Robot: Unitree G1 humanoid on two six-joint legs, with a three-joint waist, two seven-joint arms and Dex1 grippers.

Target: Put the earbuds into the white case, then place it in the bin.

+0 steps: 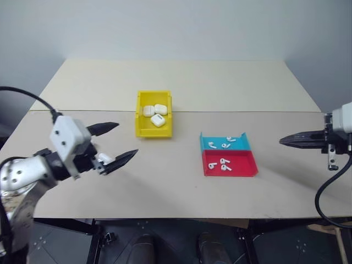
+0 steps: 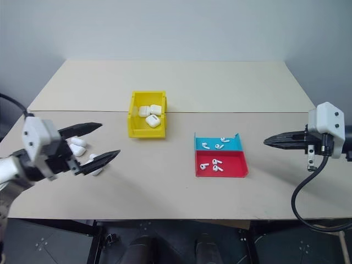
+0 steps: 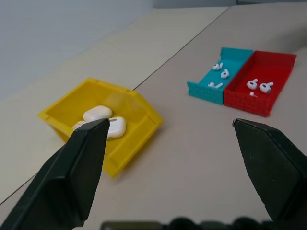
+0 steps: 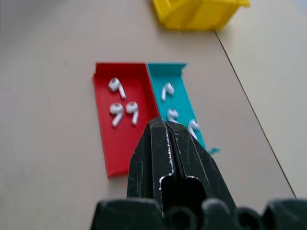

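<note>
Now three cases (image 1: pixel 154 114) in bin (image 1: pixel 141 127); left pincer (image 1: pixel 117 144) spread wide, empty; right pincer (image 2: pixel 268 141) clenched, empty; earbuds (image 1: pixel 222 163) in trays.

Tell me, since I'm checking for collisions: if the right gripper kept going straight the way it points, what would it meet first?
Probably the blue tray and red tray of earbuds. The shut right gripper points at their shared edge; depth is unclear, so which comes first is uncertain.
</note>
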